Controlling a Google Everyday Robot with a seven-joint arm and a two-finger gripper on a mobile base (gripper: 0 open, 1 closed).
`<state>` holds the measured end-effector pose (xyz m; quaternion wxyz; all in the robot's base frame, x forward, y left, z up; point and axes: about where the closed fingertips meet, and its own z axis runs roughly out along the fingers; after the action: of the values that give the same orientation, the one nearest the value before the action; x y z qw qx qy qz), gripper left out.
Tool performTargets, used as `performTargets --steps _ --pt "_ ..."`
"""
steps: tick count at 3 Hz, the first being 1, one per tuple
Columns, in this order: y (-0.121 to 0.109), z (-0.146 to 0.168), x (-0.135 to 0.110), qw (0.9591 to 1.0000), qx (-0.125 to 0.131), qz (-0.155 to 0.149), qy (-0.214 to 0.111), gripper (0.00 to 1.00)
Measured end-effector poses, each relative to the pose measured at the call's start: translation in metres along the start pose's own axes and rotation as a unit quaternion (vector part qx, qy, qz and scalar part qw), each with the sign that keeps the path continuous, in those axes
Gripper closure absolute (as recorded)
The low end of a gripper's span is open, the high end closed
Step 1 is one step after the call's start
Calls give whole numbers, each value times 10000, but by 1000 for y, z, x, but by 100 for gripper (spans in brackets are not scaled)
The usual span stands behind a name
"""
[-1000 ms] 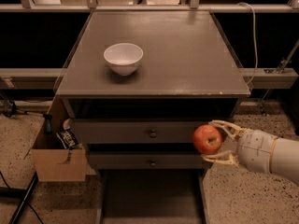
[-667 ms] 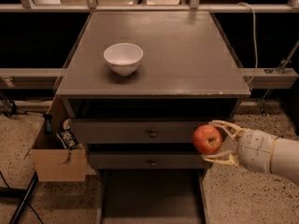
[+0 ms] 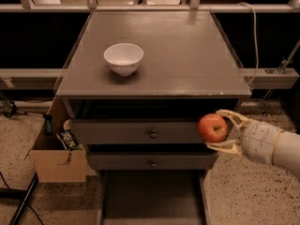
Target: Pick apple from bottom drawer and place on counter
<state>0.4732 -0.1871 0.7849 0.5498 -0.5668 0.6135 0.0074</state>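
Gripper (image 3: 216,129) at right of cabinet, front side, fingers clamped on apple (image 3: 213,127), one above, one below. Apple in air, level with upper knobbed drawer (image 3: 140,133), below counter (image 3: 187,55) edge, well above open bottom drawer (image 3: 150,200). Lift to counter not yet done.

Risks:
- apple or fingers catching counter's overhanging front edge if raised too close in
- round fruit slipping from thin two-point grip
- release near edge, apple rolling off
- placement too far left, knocking white bowl (image 3: 123,58)
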Motion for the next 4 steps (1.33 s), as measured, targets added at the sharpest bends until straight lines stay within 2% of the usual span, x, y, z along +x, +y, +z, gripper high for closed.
performTargets --steps 2,3,4 --pt "-70 -13 -13 9991 332 -155 -194 100" --pt "-114 -15 -27 9982 377 -180 -435 100" --pt "-173 -8 -42 9963 426 -79 -749 100"
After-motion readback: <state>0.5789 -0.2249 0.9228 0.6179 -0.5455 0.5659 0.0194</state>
